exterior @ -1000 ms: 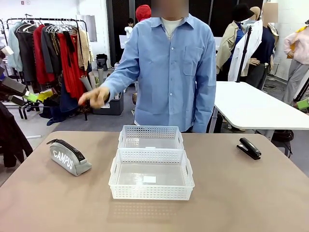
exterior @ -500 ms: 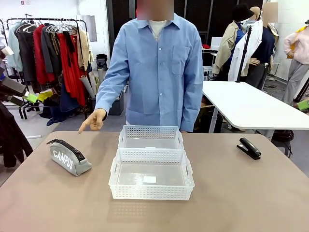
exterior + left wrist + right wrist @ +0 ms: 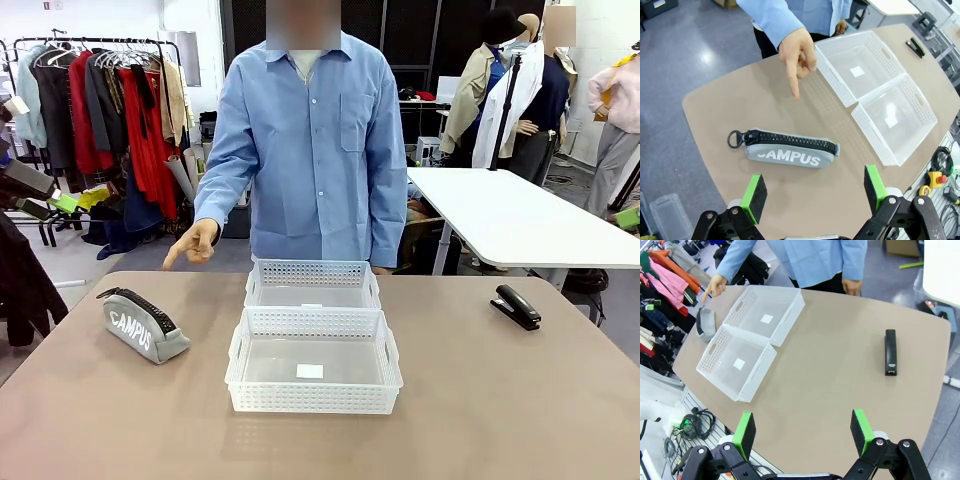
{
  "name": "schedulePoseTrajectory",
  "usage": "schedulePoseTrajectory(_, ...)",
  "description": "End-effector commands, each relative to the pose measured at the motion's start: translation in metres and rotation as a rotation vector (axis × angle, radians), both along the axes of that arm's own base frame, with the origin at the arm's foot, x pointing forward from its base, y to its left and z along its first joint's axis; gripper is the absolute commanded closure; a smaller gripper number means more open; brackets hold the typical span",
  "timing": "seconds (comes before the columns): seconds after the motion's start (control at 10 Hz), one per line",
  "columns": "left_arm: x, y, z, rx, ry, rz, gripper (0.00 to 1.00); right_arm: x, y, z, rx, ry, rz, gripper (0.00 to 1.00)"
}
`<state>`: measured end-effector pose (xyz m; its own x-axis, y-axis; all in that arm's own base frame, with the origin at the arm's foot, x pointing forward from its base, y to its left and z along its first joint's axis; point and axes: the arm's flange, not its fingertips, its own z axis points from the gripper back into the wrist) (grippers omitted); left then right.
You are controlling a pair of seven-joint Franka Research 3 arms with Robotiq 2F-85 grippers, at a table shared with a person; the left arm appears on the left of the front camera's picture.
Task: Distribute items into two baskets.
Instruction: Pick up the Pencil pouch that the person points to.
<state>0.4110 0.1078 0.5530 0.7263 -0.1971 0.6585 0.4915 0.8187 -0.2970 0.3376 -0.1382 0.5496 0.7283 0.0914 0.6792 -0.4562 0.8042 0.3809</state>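
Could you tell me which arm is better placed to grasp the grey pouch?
Left, probably: the grey fabric zipped CAMPUS pouch lies on the robot's left, just beyond the open left fingers, and the person's hand points towards it.

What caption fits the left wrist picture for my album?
A person's hand points down near a grey CAMPUS pouch, beside two white baskets.

White, black and grey on a tan desk (image 3: pixel 500 420).
Near basket (image 3: pixel 314 400) and far basket (image 3: pixel 312 272): white, hole-dotted walls; stapler (image 3: pixel 516 306) black; pouch (image 3: pixel 162 346) grey, black zip (image 3: pixel 148 306), white lettering (image 3: pixel 130 325); shirt (image 3: pixel 310 150) light blue.
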Motion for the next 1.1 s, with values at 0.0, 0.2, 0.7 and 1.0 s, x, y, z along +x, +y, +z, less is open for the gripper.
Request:
schedulePoseTrajectory(0.0,0.0,0.001,0.0,-0.015,-0.006,-0.004,0.0,0.001,0.0,0.001,0.011,-0.013,0.008,0.0)
schedulePoseTrajectory(0.2,0.0,0.001,0.0,-0.015,-0.006,-0.004,0.0,0.001,0.0,0.001,0.011,-0.013,0.008,0.0)
schedulePoseTrajectory(0.7,0.042,-0.038,0.005,0.132,0.211,0.089,0.0,0.001,0.0,0.001,0.011,-0.013,0.008,0.0)
schedulePoseTrajectory(1.0,0.076,-0.067,-0.005,0.206,0.384,0.222,0.0,0.001,0.0,0.001,0.011,-0.013,0.008,0.0)
